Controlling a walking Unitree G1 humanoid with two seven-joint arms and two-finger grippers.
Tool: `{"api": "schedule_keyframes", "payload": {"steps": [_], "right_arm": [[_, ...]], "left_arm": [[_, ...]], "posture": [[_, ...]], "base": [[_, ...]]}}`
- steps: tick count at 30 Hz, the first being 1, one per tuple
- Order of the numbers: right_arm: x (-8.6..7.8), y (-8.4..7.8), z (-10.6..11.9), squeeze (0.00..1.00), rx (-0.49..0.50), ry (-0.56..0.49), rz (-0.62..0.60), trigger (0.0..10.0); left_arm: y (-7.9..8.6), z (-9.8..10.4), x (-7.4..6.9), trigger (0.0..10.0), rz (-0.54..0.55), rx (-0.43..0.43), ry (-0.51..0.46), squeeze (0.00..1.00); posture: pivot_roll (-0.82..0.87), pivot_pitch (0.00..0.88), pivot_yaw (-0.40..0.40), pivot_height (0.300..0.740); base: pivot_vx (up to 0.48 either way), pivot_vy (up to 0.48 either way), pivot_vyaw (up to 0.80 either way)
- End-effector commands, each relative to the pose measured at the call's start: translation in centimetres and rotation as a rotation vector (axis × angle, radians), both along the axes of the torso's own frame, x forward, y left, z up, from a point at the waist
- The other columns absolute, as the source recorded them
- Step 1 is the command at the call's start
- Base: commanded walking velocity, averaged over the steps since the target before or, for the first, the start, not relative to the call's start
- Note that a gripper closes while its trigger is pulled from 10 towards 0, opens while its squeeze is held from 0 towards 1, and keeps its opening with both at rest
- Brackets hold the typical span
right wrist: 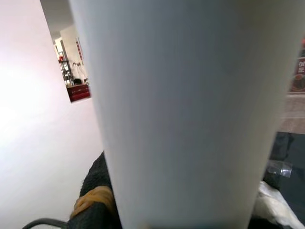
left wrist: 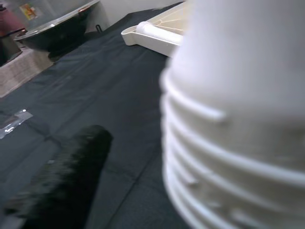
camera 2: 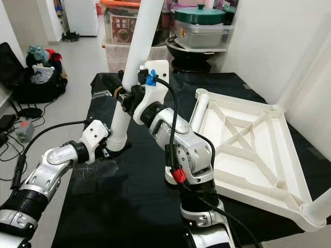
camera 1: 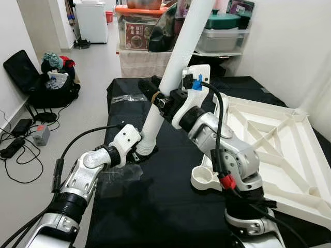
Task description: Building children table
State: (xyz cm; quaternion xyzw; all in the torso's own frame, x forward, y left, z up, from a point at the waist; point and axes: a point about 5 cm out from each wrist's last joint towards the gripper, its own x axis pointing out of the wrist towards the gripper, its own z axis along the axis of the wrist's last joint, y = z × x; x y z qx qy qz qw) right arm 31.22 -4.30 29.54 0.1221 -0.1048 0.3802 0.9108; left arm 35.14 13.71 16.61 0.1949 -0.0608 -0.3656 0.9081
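Together, left gripper point(camera 1: 138, 151) and right gripper point(camera 1: 158, 95) clasp the white table leg point(camera 1: 178, 57), storage bins point(camera 1: 139, 26) behind.

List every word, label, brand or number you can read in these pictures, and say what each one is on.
No text here can be read.
Red-and-white label on the clear storage box with the orange lid: print too small and blurred to read.
Small yellow-and-red sticker in the background of the left wrist view: blurred.
White table leg, upturned tabletop, left gripper and right gripper: no markings visible.

Bare black cloth point(camera 1: 155, 206) beside upturned tabletop point(camera 1: 269, 139)
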Motion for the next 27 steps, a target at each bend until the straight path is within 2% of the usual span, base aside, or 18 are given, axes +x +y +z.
{"api": "schedule_keyframes", "payload": {"steps": [1,12,16,17,21,27], "right_arm": [[-0.1,1.1,-1.5,0.00,-0.028,0.065,0.055,0.0],[0.2,0.9,-1.4,0.00,-0.028,0.062,0.025,0.0],[0.8,0.7,-1.7,0.00,-0.040,0.062,-0.009,0.0],[0.9,0.5,-1.8,0.00,-0.042,0.065,-0.020,0.0],[1.2,0.4,-1.9,0.00,-0.044,0.069,-0.033,0.0],[1.1,0.5,-2.1,0.00,-0.045,0.073,-0.026,0.0]], "left_arm": [[-1.5,2.3,0.1,10.0,-0.081,-0.058,-0.092,1.00],[-2.7,2.2,-0.5,10.0,-0.175,-0.084,-0.070,1.00],[-3.8,2.5,-1.1,10.0,-0.250,-0.079,-0.070,1.00],[-4.0,2.4,-1.3,10.0,-0.276,-0.072,-0.067,0.84],[-4.4,2.3,-1.6,10.0,-0.300,-0.064,-0.066,0.80],[-4.1,2.6,-1.3,10.0,-0.270,-0.076,-0.078,0.81]], "posture": [[0.04,0.000,-0.050,0.740],[0.04,0.000,-0.053,0.740],[0.04,0.000,-0.052,0.740],[0.04,0.000,-0.052,0.740],[0.04,0.000,-0.051,0.740],[0.05,0.000,-0.052,0.740]], "base": [[0.000,0.000,0.00],[0.000,0.000,0.00],[0.000,0.000,0.00],[0.000,0.000,0.00],[0.000,0.000,0.00],[0.000,0.000,0.00]]}}
